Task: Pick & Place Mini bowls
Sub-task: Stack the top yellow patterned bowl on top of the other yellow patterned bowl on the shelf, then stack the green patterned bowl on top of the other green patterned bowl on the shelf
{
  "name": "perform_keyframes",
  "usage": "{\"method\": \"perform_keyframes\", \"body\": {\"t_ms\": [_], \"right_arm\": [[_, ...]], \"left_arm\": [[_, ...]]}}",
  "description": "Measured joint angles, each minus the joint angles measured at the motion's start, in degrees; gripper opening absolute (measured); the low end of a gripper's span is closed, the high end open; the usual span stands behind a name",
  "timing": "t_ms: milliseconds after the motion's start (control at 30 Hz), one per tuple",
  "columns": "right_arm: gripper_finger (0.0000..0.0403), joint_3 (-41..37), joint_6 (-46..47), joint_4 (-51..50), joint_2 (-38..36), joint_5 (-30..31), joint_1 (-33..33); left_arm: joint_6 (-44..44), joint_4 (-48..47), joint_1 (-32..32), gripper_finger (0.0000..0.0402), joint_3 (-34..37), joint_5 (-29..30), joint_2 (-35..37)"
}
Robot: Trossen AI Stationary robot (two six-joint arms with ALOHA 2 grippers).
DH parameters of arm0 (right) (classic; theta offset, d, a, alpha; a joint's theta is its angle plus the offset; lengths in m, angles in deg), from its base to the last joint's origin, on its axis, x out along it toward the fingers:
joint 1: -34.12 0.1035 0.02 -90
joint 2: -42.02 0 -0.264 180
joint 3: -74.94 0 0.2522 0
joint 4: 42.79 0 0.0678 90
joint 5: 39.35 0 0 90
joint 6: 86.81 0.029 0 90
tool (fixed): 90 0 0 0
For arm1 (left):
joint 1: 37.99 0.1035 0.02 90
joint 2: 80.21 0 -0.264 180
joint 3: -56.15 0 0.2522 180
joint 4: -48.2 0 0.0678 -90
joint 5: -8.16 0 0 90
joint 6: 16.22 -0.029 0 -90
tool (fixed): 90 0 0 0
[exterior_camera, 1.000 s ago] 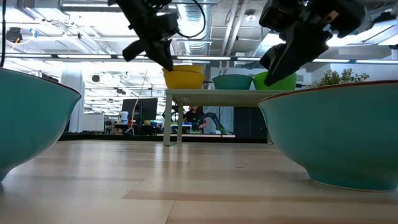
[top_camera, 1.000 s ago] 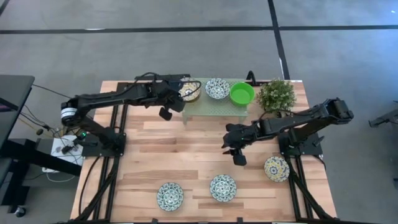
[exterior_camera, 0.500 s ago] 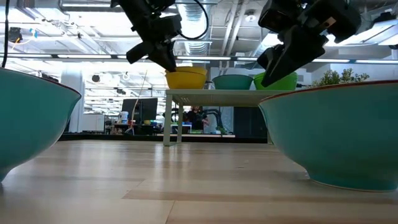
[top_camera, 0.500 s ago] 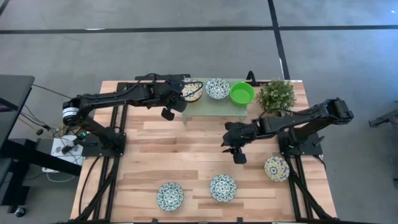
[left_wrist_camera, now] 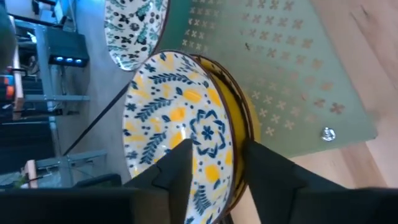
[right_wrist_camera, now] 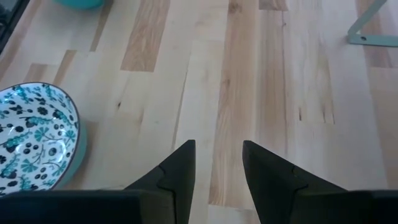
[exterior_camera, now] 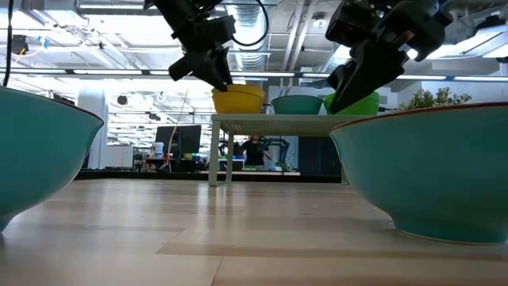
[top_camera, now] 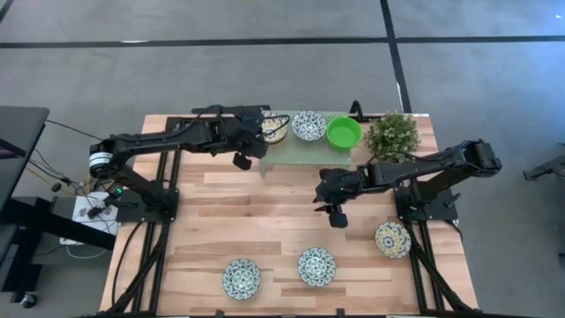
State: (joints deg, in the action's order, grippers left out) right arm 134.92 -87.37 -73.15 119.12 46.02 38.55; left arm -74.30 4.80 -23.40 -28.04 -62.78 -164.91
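Observation:
A white bowl with a blue and yellow pattern [left_wrist_camera: 180, 118] rests on its base at the left end of the pale-green rack [top_camera: 305, 148]. Beside it on the rack stand a blue-patterned bowl [top_camera: 308, 124] and a plain green bowl [top_camera: 343, 132]. My left gripper [left_wrist_camera: 214, 165] is open at the yellow-patterned bowl's near rim, one finger over its inside and one outside its yellow wall. My right gripper [right_wrist_camera: 217, 165] hovers open above the bare middle of the table. Three more patterned bowls sit near the front edge [top_camera: 241, 278], [top_camera: 317, 266], [top_camera: 393, 239]. My left gripper has its fingers on either side of the yellow-patterned bowl's near rim [left_wrist_camera: 239, 140], slanting down from the table's left. I cannot tell whether either finger touches the bowl. The bowl stands upright on the rack.
A small bushy potted plant [top_camera: 392, 134] stands at the back right next to the rack. In the low view two of the front bowls loom large [exterior_camera: 40, 151], [exterior_camera: 429, 175]. Bare wood lies between the rack and the front row of bowls.
My left gripper has crept toward the table's far right corner, and the yellow-patterned bowl has shifted a little to the right on the rack. My right gripper has drifted slightly toward the far edge.

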Motion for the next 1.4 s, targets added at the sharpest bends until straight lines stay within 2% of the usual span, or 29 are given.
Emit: {"method": "perform_keyframes", "body": {"t_ms": [167, 367, 467, 533, 633, 733, 933, 1033, 1167, 1400], "right_arm": [[0.0129, 0.0, 0.0, 0.0, 0.0, 0.0, -0.1], [0.0129, 0.0, 0.0, 0.2, 0.0, 0.0, -0.1], [0.0129, 0.0, 0.0, 1.2, 0.0, 0.0, -0.1], [0.0129, 0.0, 0.0, 1.9, 0.0, 0.0, -0.1], [0.0129, 0.0, 0.1, 3.6, 0.0, 0.0, 0.0], [0.0128, 0.0, 2.4, 4.6, 0.0, 0.0, 0.5], [0.0125, 0.0, 3.7, 5.4, 0.0, 0.0, 2.3], [0.0125, 0.0, 7.5, 6.2, 0.0, -0.8, 4.5], [0.0125, 0.1, 14.2, 7.2, 1.6, -1.3, 9.1], [0.0125, 0.3, 24.5, 8.3, 9.2, -0.4, 14.2]], "left_arm": [[0.0, 0.6, -2.5, 0.0183, 0.0, 2.4, 0.2], [0.0, 1.8, -7.4, 0.0214, 0.0, 14.8, 2.3], [0.5, 2.3, -9.3, 0.0221, 0.0, 17.0, 4.3], [4.0, 2.3, -10.7, 0.0223, 0.0, 17.3, 5.8], [14.6, 2.2, -13.1, 0.0221, 0.1, 17.3, 8.5], [25.6, 1.9, -15.5, 0.0213, 1.2, 14.4, 11.8], [38.9, 1.5, -18.2, 0.0194, 9.5, -6.1, 19.6], [44.8, 1.7, -19.7, 0.0187, 15.5, -12.2, 23.1], [48.9, 5.6, -22.4, 0.0180, 24.4, -13.5, 26.7], [49.4, 20.7, -24.6, 0.0180, 35.6, -13.2, 28.2]]}}
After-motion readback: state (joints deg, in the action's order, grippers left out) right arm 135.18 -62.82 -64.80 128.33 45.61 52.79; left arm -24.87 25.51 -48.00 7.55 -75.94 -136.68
